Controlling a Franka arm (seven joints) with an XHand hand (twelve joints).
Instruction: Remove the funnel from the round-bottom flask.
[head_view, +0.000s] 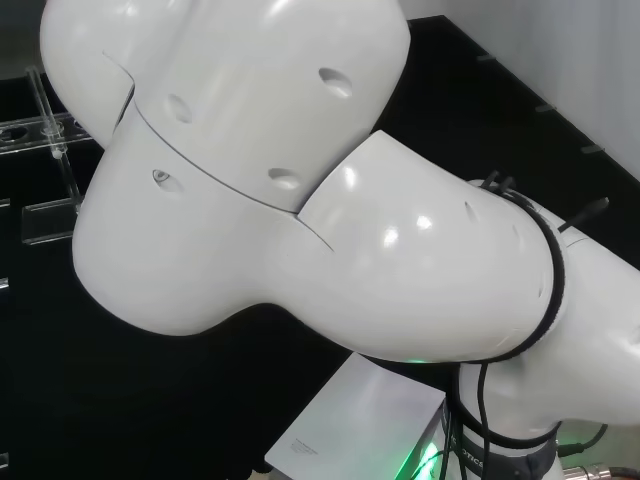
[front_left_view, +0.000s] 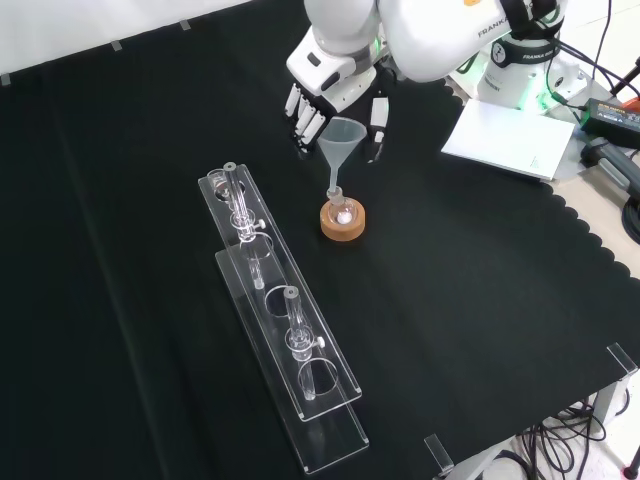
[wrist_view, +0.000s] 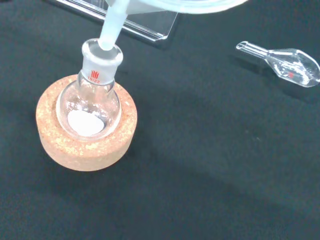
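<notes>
Front view: the hand (front_left_view: 335, 85) hangs over the funnel (front_left_view: 341, 142), fingers (front_left_view: 303, 118) pointing down on the view's left of the funnel's cone, thumb (front_left_view: 377, 125) down on its right — spread wide on both sides of the rim. Whether any of them touches the funnel cannot be told. Funnel stands upright, stem in the neck of the round-bottom flask (front_left_view: 341, 210), one of each. Flask sits in one cork ring (front_left_view: 343, 224) on the black cloth (front_left_view: 480, 280).

Wrist view shows the funnel stem (wrist_view: 112, 31) entering the flask's neck (wrist_view: 101, 64), white powder (wrist_view: 86, 123) lying at the flask's bottom, and one small clear glass vessel (wrist_view: 285, 62) lying on its side on the cloth, well apart from the cork ring.

Front view alone gives the two clear plastic racks (front_left_view: 280, 310) overlapping, to the left of the flask, with glass tubes standing in them — count unclear. A white sheet-like box (front_left_view: 505, 140) lies at upper right.

Head view: the arm's white links (head_view: 300, 170), plus the end of a clear rack (head_view: 50, 150) at the left edge.
</notes>
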